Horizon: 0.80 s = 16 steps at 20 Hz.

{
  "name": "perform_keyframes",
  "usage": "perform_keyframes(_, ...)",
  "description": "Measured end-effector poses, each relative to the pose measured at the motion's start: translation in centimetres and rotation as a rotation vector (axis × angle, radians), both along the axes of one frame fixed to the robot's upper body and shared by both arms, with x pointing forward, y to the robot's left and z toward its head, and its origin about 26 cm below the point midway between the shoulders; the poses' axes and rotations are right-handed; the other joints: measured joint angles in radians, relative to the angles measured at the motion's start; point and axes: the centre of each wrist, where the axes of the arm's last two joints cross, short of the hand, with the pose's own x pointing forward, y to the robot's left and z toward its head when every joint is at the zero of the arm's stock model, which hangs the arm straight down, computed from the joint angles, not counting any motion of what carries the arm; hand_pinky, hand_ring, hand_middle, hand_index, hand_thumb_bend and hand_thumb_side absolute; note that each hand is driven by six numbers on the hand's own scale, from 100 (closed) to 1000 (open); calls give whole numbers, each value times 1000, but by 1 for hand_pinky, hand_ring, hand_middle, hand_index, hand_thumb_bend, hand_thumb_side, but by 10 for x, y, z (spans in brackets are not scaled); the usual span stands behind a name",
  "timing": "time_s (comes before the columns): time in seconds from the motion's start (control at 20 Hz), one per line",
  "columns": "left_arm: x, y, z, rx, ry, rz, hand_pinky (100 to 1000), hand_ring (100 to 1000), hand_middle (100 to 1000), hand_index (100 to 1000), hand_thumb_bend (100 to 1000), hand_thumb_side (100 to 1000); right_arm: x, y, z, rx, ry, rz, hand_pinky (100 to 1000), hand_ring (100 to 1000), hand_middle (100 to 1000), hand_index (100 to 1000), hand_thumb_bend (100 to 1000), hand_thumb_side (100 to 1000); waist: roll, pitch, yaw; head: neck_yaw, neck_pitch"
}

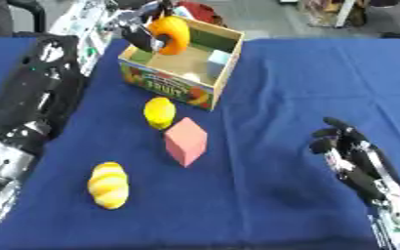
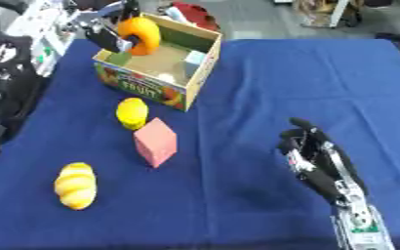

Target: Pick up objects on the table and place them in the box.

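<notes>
Orange ring (image 1: 171, 34): pinched in left hand (image 1: 139, 35) above box (image 1: 225, 36) (placing step); next, release inside. Yellow cupcake, pink block (image 1: 186, 141), yellow bread (image 1: 109, 185) await on table. Right hand (image 1: 350, 151) idle, fingers relaxed.

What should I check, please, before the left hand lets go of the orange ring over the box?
1. Orange ring held by left hand: ok.
2. Ring above the box opening: ok, it hangs over the left part.
3. Free space inside: ok, only a light blue block at the right and a small white object sit there.
4. Right hand away from the box: ok, idle at lower right.
5. Ring height above the box floor: cannot tell.
</notes>
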Motion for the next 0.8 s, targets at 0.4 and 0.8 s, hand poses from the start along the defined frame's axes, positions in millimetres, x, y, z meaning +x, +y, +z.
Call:
perform_keyframes(0.4, 6, -33, -38, 36, 47, -29, 614, 516, 516, 701, 238, 166, 1, 5, 1, 6, -2, 14, 645, 637, 663, 898, 100, 395, 0, 1, -20, 18, 0)
perform_keyframes(0.8, 7, -32, -46, 77, 48, 28, 646, 546, 564, 757, 270, 184, 1, 5, 0, 5, -1, 15, 645, 637, 662, 898, 100, 397, 0, 1, -20, 20, 0)
